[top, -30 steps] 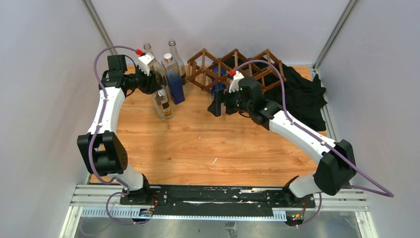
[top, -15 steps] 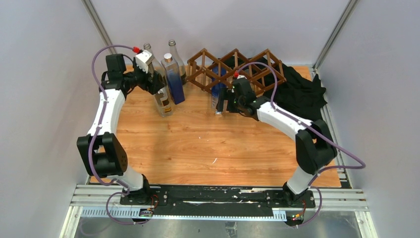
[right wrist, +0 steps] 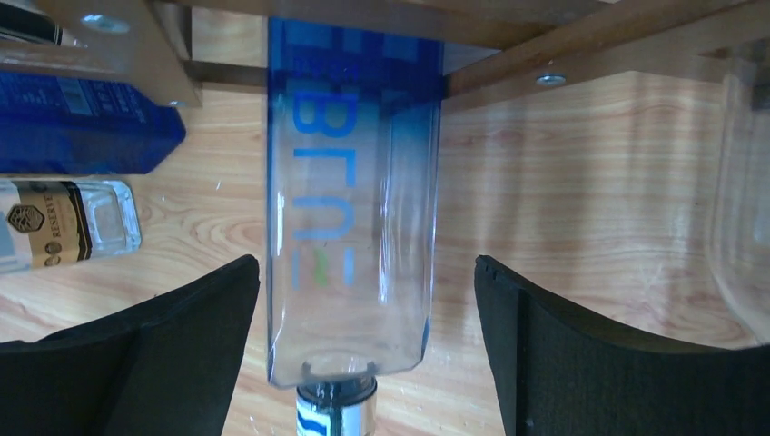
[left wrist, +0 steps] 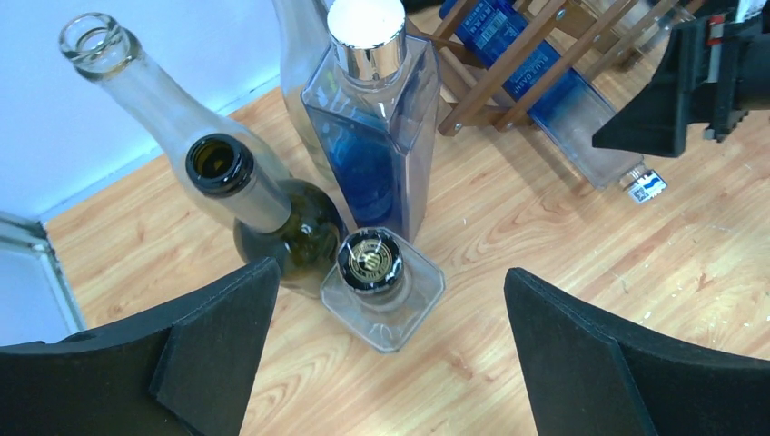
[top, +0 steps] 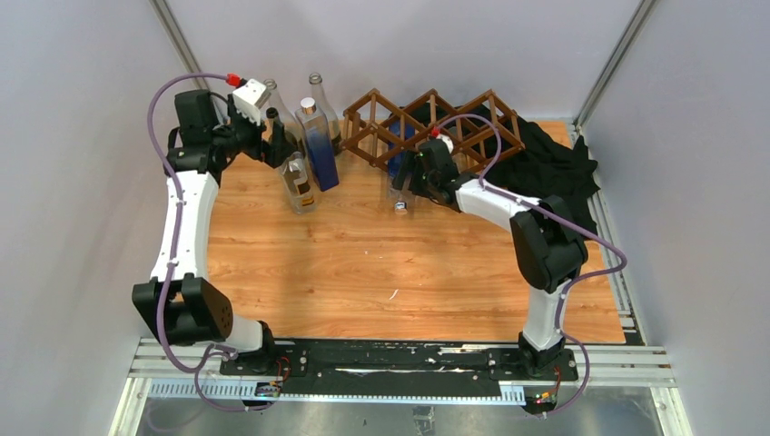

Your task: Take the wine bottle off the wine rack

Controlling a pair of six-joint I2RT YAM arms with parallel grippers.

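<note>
The wine rack [top: 454, 123], a dark brown lattice, stands at the back of the table. A square blue-tinted wine bottle [right wrist: 350, 227] lies in one of its low cells, silver-capped neck [top: 400, 205] pointing to the near side. My right gripper [right wrist: 363, 272] is open around the bottle's shoulder, with a gap on both sides between the pads and the glass. At the back left my left gripper [left wrist: 390, 272] hangs wide open above a square clear bottle with a black and gold cap [left wrist: 381, 282], touching nothing.
Next to the capped bottle stand a dark green bottle [left wrist: 272, 209], a tall clear one [left wrist: 136, 91] and a blue square one with a silver cap [left wrist: 381, 136]. Another clear bottle [right wrist: 740, 209] lies in the rack. Black cloth [top: 554, 173] is heaped behind on the right.
My left gripper opened, let go of the square capped bottle and rose. My right gripper advanced to the rack and now straddles the blue bottle.
</note>
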